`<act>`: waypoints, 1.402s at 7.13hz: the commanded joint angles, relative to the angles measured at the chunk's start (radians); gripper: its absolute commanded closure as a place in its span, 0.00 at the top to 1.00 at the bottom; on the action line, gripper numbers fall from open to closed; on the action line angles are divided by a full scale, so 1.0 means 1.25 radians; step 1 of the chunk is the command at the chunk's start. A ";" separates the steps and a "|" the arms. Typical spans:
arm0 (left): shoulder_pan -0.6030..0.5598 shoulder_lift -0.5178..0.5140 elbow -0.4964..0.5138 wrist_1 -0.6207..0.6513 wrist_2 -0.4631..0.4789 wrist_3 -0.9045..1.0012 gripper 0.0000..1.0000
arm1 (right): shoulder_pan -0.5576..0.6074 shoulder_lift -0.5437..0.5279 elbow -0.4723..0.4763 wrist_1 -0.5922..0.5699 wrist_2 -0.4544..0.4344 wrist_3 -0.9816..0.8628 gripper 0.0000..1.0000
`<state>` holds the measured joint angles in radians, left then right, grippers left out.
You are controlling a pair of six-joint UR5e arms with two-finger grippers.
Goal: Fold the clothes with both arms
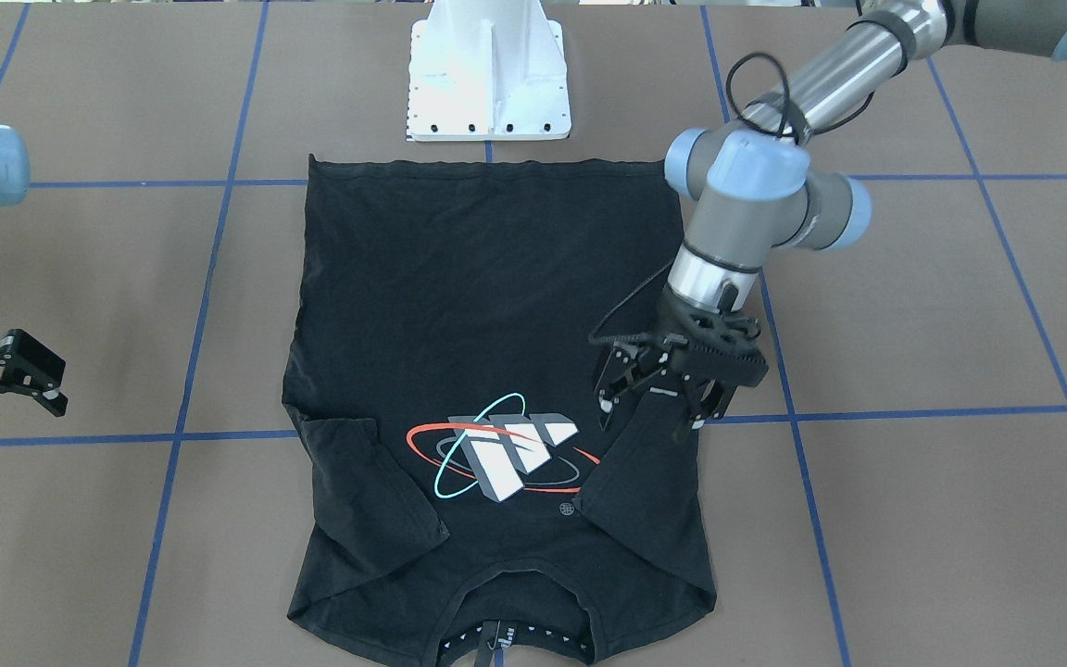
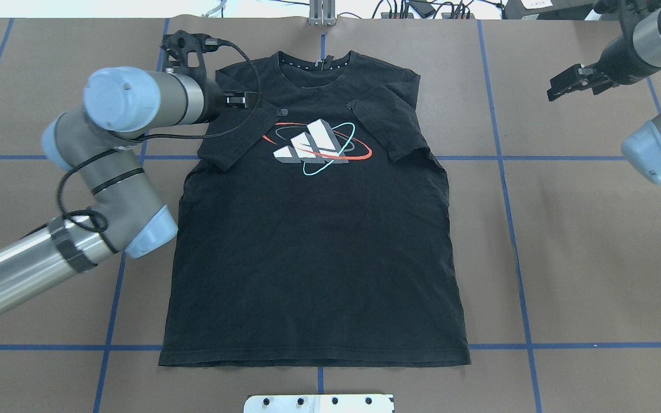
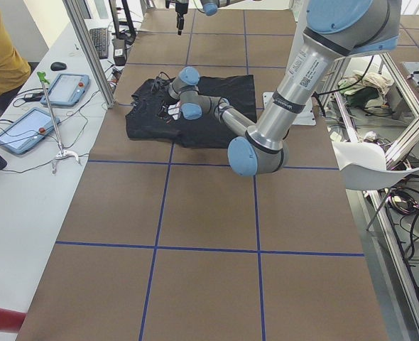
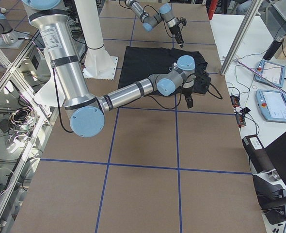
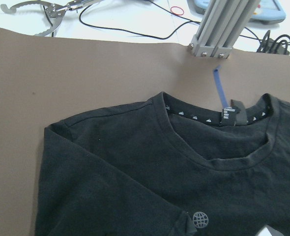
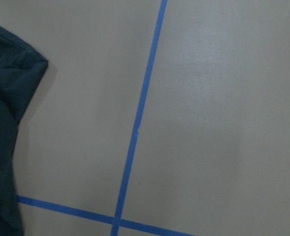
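The black T-shirt (image 2: 313, 258) lies print-up and flat in the middle of the brown table (image 2: 594, 258), with its collar (image 2: 316, 63) on the far side and its hem (image 2: 313, 362) toward the white base (image 2: 319, 403). Its left sleeve (image 2: 238, 137) and right sleeve (image 2: 388, 123) are both turned in over the chest, flanking the print (image 2: 313, 140). It is probably light, thin, limp knit. It should sag from any pinch, keep no crease unless laid down, and drag or bunch if pulled from one side only. The surest holds are likely the doubled edges, meaning the shoulder seams or the hem's two corners, taken level by both claws at once. The left arm (image 2: 107, 189) comes in low, bends at the elbow and reaches out along the shirt's left edge. Its wrist tips down so that the left gripper (image 1: 652, 412) hovers well above the folded-in left sleeve. The jaws look spread in the air above the sleeve, clear of the cloth. The right arm (image 2: 652, 34) stands well apart from the shirt on the far right. The right gripper (image 1: 47, 380) is parted and empty over bare table.
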<state>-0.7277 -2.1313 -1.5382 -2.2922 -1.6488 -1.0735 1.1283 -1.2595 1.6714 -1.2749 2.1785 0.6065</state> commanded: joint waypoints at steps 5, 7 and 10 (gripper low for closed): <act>0.021 0.259 -0.358 0.183 -0.203 0.236 1.00 | -0.209 -0.147 0.273 -0.001 -0.093 0.249 1.00; 0.070 0.378 -0.424 0.202 -0.153 0.131 1.00 | -0.395 -0.241 0.413 -0.001 -0.229 0.427 1.00; 0.277 0.432 -0.425 0.150 -0.004 -0.106 1.00 | -0.668 -0.294 0.473 -0.002 -0.498 0.612 1.00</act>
<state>-0.4877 -1.6149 -2.0674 -2.0791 -1.7155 -1.0927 0.4087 -1.5968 2.2397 -1.2776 1.6718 1.3063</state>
